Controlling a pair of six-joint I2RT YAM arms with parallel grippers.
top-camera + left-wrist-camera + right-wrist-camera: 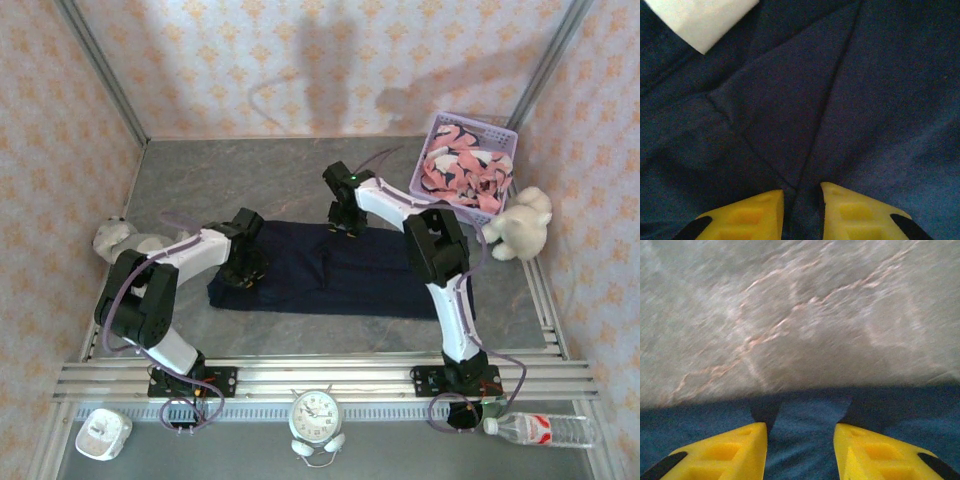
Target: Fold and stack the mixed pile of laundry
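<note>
Left gripper [802,200] narrow, pinching navy garment [790,110] ridge between tips, likely for fold. Right gripper [800,450] apart over cloth edge, table [790,315] beyond tips; blurred, grip uncertain.

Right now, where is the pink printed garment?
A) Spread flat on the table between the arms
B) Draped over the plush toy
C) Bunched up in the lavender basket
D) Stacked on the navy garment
C: the pink printed garment lies crumpled inside the lavender basket at the far right, while the navy garment alone is spread on the table.
</note>
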